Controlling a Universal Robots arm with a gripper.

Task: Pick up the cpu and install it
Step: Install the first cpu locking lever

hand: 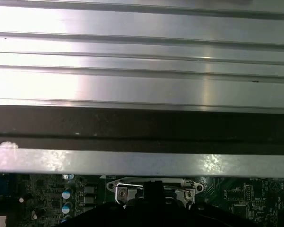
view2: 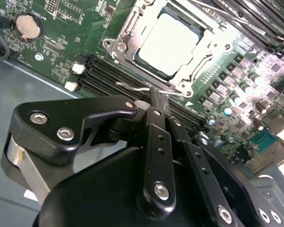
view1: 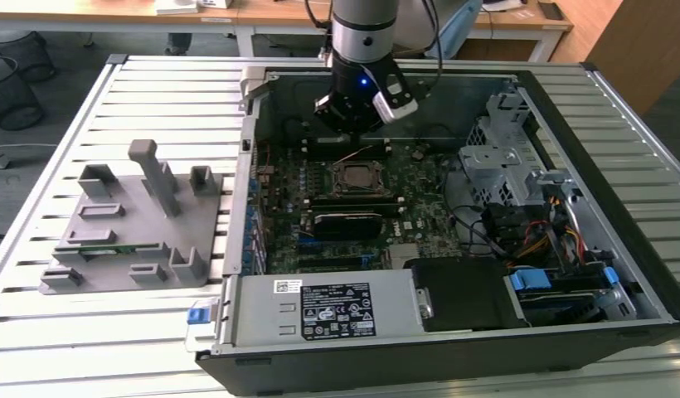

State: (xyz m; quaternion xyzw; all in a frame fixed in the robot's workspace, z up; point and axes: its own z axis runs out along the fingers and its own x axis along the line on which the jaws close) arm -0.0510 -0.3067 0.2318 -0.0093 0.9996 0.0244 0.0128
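At the exterior view's left, well off to the side of the gripper, we see the grey moulded parts holder (view1: 135, 224) on the slatted metal table (view1: 52, 332), with a narrow green strip lying in one of its slots.

Moving right, the black gripper (view1: 346, 124) hangs from the upright arm, wrist pointed down, inside the open black computer case (view1: 451, 365) and just above the green motherboard (view1: 429, 186). In the second wrist view its fingers (view2: 157, 101) look drawn together with nothing between them.

The small flat square cpu with the silvery-grey metal top (view2: 169, 43) lies in the metal socket frame (view2: 118, 45), just beyond the fingertips. We judge it light, stiff, smooth on top and delicate underneath, best gripped by two opposite edges.
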